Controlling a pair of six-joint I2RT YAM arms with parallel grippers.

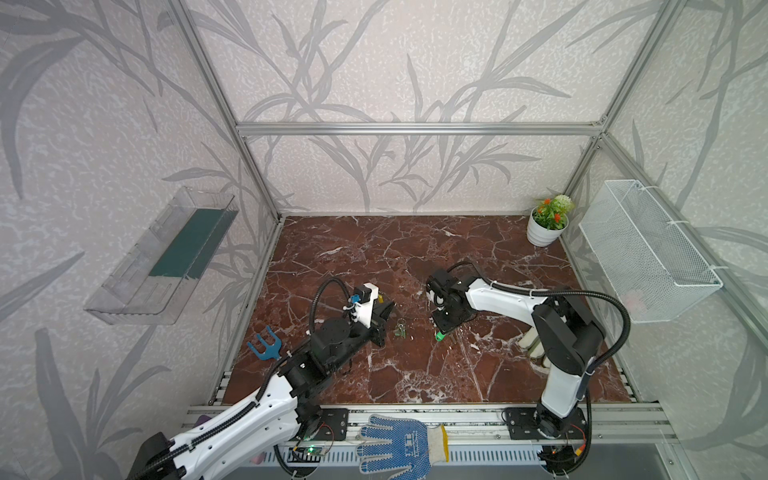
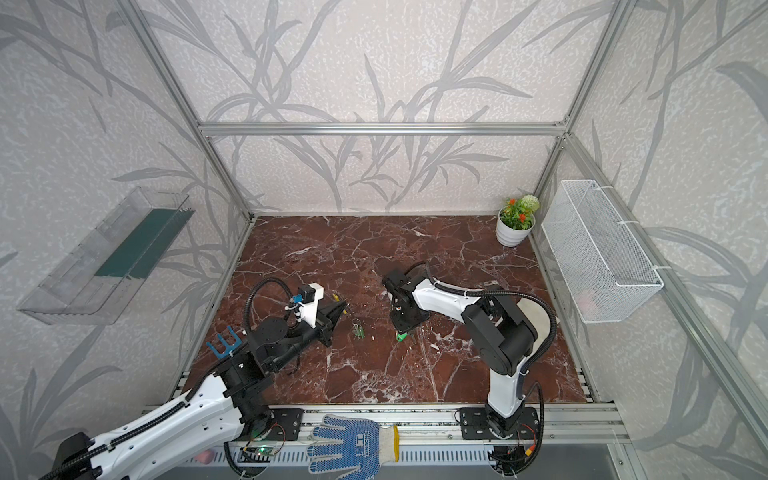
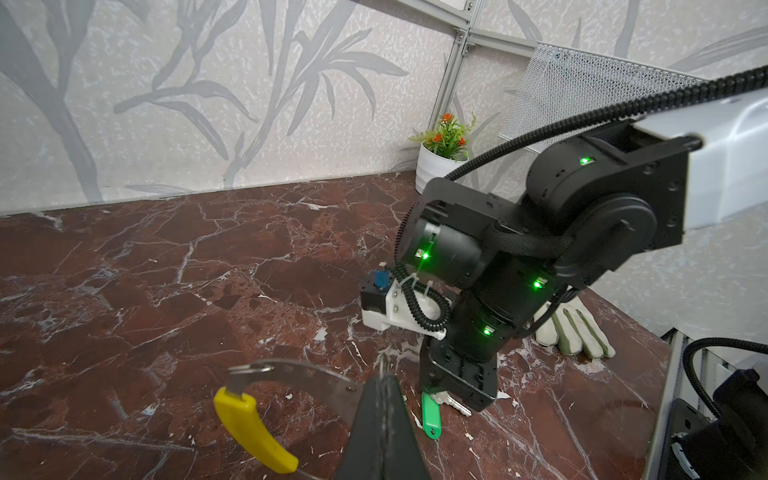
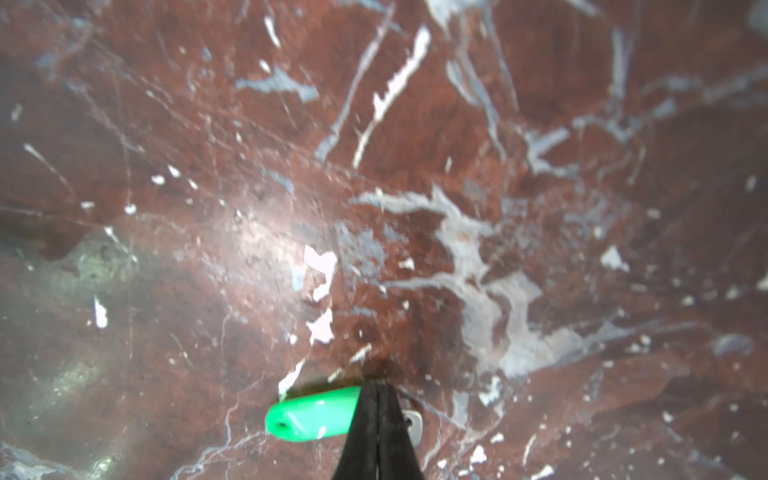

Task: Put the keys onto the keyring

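Items held — one keyring (image 3: 253, 428), one key (image 4: 311, 417)

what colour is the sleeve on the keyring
Yellow sleeve on the keyring, clearest in the left wrist view.

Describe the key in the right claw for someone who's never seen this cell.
On the red marble table, find the right arm's claw, right of centre. The key pinched in it shows a bright green head sticking out sideways; the other keys hang in a bunch from the keyring in the left claw.
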